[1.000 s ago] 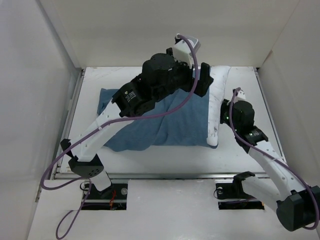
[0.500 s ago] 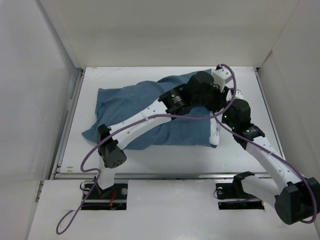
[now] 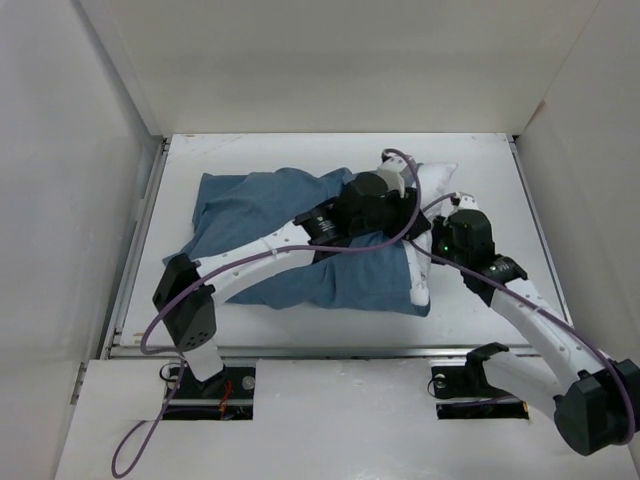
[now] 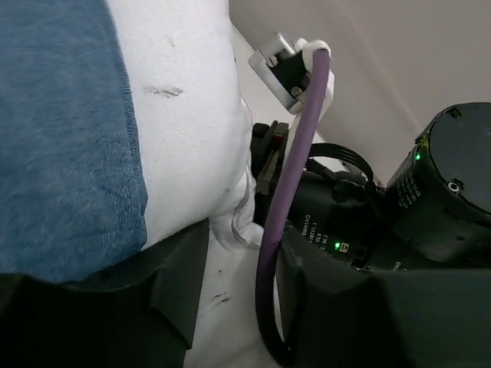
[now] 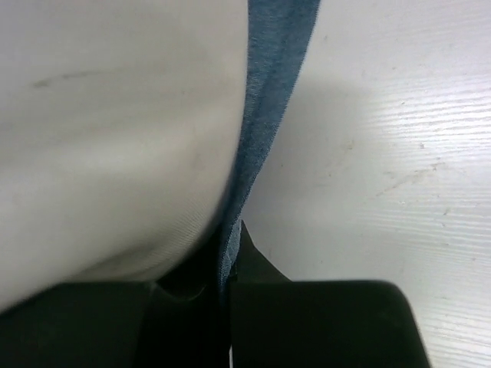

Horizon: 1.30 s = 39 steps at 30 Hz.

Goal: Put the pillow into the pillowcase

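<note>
My right gripper (image 5: 229, 285) is at the pillow's (image 5: 107, 107) open right end, toward its near corner. The jaws are pinched almost together on the blue hem of the pillowcase (image 5: 268, 69), and that hem runs down between the pillow's underside and the bare bench (image 5: 383, 153) before vanishing into the narrow gap between them. The pillow lies across the middle of the bench and is nearly all sheathed in blue. From above, only a white strip along its right end and its far right corner poke out of the sack. To the pillow's left the pillowcase spreads wrinkled and looser, its left end lying flatter. My left arm (image 3: 260, 255) stretches from the near left diagonally over the pillow's covered length. It puts my left gripper (image 4: 244, 268) at the exposed right end, beyond my right one. In the left wrist view there is dark finger bulk on either side of a fold of scuffed white fabric, but I cannot tell whether those jaws are biting it or merely standing around it. Just right of the pillow there, the black wrist of my right arm (image 4: 445, 192) crowds close, with a purple cable (image 4: 295, 169) looping in front of it.
</note>
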Motion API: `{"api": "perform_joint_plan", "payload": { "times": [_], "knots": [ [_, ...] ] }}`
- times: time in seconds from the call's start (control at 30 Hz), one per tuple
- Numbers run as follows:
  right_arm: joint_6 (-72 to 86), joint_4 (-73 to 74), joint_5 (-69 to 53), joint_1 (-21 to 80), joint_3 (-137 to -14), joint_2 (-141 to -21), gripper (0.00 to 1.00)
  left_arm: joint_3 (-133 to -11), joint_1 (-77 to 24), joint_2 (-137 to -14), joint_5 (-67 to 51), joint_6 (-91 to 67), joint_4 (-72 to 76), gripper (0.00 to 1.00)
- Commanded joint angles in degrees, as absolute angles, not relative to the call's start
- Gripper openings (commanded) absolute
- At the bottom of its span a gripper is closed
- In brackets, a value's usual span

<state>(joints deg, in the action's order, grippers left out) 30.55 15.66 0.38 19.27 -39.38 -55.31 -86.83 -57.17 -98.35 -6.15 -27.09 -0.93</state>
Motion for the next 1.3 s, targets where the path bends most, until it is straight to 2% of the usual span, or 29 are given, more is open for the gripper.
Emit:
{"api": "perform_joint_plan", "payload": {
  "times": [0.0, 0.1, 0.13, 0.23, 0.27, 0.3, 0.33, 0.37, 0.4, 0.47, 0.67, 1.0, 1.13, 1.2, 1.27],
  "knots": [
    [36.0, 6.3, 7.0, 16.6, -46.5, -53.9, 0.0, -73.8, -43.1, -95.6, 3.0, -23.3, -20.3, 0.38],
    [37.3, -1.7, -0.6, 17.4, -42.9, -57.7, 0.0, -72.9, -43.1, -90.1, -1.6, -21.6, -15.6, 0.41],
    [37.4, -3.4, -1.3, 20.1, -42.0, -58.8, 0.0, -73.6, -43.6, -90.1, 0.3, -21.6, -15.6, 0.41],
    [37.4, -7.3, 4.3, 26.5, -39.9, -61.9, 0.0, -76.1, -43.0, -90.1, 4.4, -22.2, -19.7, 0.41],
    [37.4, -8.1, 8.4, 30.5, -39.9, -62.4, 0.0, -76.8, -43.0, -90.6, 4.4, -22.2, -20.6, 0.44],
    [37.4, -8.1, 9.7, 32.0, -39.9, -63.7, 0.0, -77.3, -43.0, -90.6, 4.4, -22.2, -21.3, 0.5],
    [37.4, -8.1, 10.5, 32.9, -41.1, -64.7, 0.0, -77.9, -43.0, -90.6, 3.4, -22.2, -21.3, 0.68],
    [37.4, -8.1, 10.5, 32.9, -41.1, -65.9, 0.0, -77.9, -43.0, -90.6, 2.6, -21.5, -20.6, 0.76],
    [38.1, -6.8, 11.2, 32.9, -43.0, -67.2, 0.0, -77.9, -43.8, -89.0, 1.5, -21.4, -19.6, 0.88],
    [38.8, -4.6, 11.9, 32.9, -44.8, -71.5, 0.0, -77.9, -45.0, -87.1, -1.8, -20.4, -16.4, 1.0],
    [40.2, -6.0, 9.4, 32.9, -47.4, -78.7, 0.0, -81.5, -45.5, -80.6, -7.5, -17.5, -15.3, 1.0],
    [40.8, -6.0, 10.0, 32.9, -48.4, -81.3, 0.0, -79.3, -45.5, -70.5, -16.1, -17.0, -10.5, 1.0],
    [42.0, -6.0, 8.4, 32.2, -49.0, -80.7, 0.0, -78.9, -45.5, -71.3, -10.3, -18.4, -12.5, 1.0],
    [42.0, -6.7, 4.9, 31.6, -49.0, -79.0, 0.0, -79.5, -45.5, -73.0, -4.4, -19.4, -15.4, 0.95],
    [42.5, -7.5, 0.5, 29.9, -49.0, -75.6, 0.0, -78.7, -45.5, -74.3, -2.9, -20.0, -17.2, 0.85]
  ]
}}
